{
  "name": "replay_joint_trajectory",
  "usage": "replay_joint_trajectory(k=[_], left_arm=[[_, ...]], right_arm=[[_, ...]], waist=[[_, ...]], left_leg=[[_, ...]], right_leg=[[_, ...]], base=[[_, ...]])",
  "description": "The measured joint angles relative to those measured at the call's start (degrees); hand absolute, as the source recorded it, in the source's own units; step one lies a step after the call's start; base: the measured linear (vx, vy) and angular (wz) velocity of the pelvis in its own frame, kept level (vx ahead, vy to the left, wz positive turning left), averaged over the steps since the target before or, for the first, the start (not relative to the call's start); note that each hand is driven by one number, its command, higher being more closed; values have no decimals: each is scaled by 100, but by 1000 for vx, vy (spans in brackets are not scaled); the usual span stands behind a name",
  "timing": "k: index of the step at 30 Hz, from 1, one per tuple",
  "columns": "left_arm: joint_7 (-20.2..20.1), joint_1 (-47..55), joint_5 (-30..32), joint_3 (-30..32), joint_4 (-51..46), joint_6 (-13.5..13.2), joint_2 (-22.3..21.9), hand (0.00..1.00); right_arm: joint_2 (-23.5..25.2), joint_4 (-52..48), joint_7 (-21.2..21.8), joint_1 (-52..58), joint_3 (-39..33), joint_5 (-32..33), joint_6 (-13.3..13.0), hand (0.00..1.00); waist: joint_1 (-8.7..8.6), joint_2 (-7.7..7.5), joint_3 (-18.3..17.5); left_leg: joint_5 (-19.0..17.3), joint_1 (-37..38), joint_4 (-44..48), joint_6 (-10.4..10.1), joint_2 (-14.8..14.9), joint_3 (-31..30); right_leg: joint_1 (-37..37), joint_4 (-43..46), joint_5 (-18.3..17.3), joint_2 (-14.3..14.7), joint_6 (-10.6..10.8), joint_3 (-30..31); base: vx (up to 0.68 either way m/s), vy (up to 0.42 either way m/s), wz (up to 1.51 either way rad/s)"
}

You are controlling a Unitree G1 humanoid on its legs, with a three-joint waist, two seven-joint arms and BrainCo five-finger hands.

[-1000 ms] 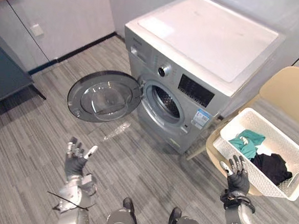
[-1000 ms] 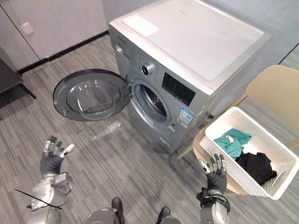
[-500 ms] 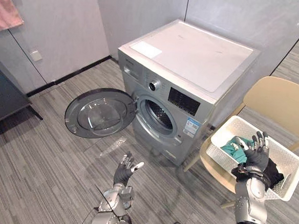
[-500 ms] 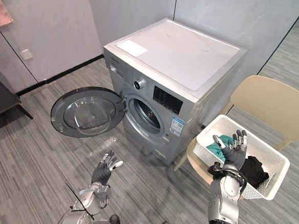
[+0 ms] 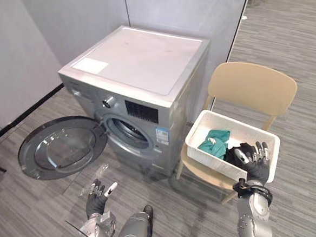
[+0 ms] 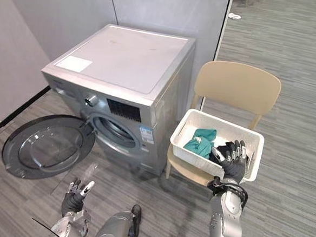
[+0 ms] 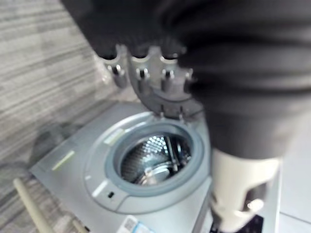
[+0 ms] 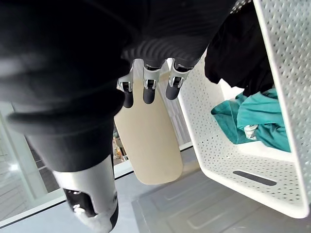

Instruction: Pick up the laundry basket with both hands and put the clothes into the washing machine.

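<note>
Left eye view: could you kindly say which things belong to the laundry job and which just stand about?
Job: white perforated plastic laundry basket, teal garment, black garment, silver front-loading washing machine, door open.
Bystanders: beige chair under the basket, grey wall panels.

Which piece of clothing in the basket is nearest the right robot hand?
The black garment, beside the right robot hand; the teal garment lies farther off.

The left hand (image 5: pixel 97 194) is held low with fingers spread; the right hand (image 5: pixel 256 162) is up higher, fingers straight.
</note>
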Motion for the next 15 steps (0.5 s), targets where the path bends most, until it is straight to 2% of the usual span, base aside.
replay_joint_trajectory(k=[1, 3, 4, 5, 6, 7, 8, 9, 10, 11, 12, 13, 14, 15], left_arm=[[62, -14, 55, 3, -30, -20, 4, 0], [64, -100, 64, -9, -51, -46, 13, 0], [60, -235, 78, -46, -78, -52, 36, 0], [61, -314, 113, -50, -78, -52, 67, 0], [62, -333, 135, -62, -79, -50, 103, 0], [61, -350, 178, -118, -78, -49, 215, 0], [62, -364, 192, -224, -78, -47, 248, 0], [61, -362, 220, -244, -78, -54, 301, 0], [60, -359, 222, -246, -78, -67, 317, 0], [56, -366, 229, -239, -100, -123, 349, 0], [53, -373, 226, -232, -99, -124, 370, 0], [47, -386, 215, -213, -95, -125, 385, 0], [42, -335, 214, -206, -59, -126, 413, 0], [32, -341, 214, -209, 2, -122, 502, 0]], right_arm=[[67, -145, 2, 177, 34, -36, -11, 0], [132, -195, 3, 317, 29, -59, -9, 0], [148, -196, 5, 331, 26, -95, 6, 0], [188, -196, 20, 263, 61, -167, 8, 0], [238, -196, 21, 212, 85, -233, 8, 0], [340, -195, 28, 153, 103, -324, 6, 0], [363, -195, 32, 154, 117, -354, 7, 0], [331, -196, 43, 153, 161, -444, 7, 0], [321, -196, 64, 147, 170, -483, 6, 0], [293, -195, 130, 50, 189, -545, 10, 0], [291, -195, 138, 8, 202, -551, 11, 0], [272, -194, 150, -67, 205, -571, 12, 0], [216, -196, 173, -139, 198, -671, 11, 0], [113, -205, 184, -146, 183, -757, -5, 0]], waist=[[40, -119, -193], [50, -275, -373], [64, -423, -377], [94, -506, -361], [90, -527, -331], [70, -526, -298], [52, -525, -281], [64, -452, -240], [66, -345, -212], [83, -285, -192], [94, -271, -159], [97, -308, -139], [92, -397, -164], [91, -638, -145]], left_leg=[[207, 65, 13, 37, -83, 135], [94, 75, 136, 183, -256, 242], [3, 125, 224, 305, -328, 329], [-101, 287, 195, 354, -325, 409], [-150, 426, 156, 367, -306, 446], [-252, 732, 57, 399, -261, 465], [-315, 974, -3, 394, -235, 475], [-396, 1273, -108, 383, -133, 492], [-446, 1339, -150, 343, -58, 495], [-633, 1494, -224, 162, 182, 537], [-661, 1502, -216, 130, 244, 542], [-714, 1504, -196, 93, 354, 548], [-763, 1441, -185, 0, 432, 545], [-852, 1434, -183, -136, 350, 482]], right_leg=[[20, 48, -127, -130, 205, 68], [33, 158, -176, -347, 375, 46], [-27, 448, -181, -446, 468, 53], [-266, 1133, -96, -459, 800, 32], [-430, 1610, 16, -451, 1016, 8], [-744, 2581, 340, -483, 1433, -51], [-924, 3135, 324, -541, 1354, -160], [-1118, 3557, 222, -669, 1103, -385], [-1233, 3617, 146, -771, 929, -577], [-1498, 3409, 11, -1110, 671, -1109], [-1593, 3156, -3, -1284, 637, -1309], [-1655, 2574, 44, -1466, 551, -1577], [-1591, 1507, 263, -1494, 612, -1715], [-1507, 783, 620, -1607, 645, -1660]], base=[[567, 156, -42], [497, 126, -11], [417, 124, -14], [375, 121, -25], [312, 93, -34], [222, 57, -21], [254, 52, -23], [198, 28, -14], [187, 0, -27], [105, -29, -22], [79, -94, -27], [62, -152, -15], [86, -247, 3], [97, -262, 22]])
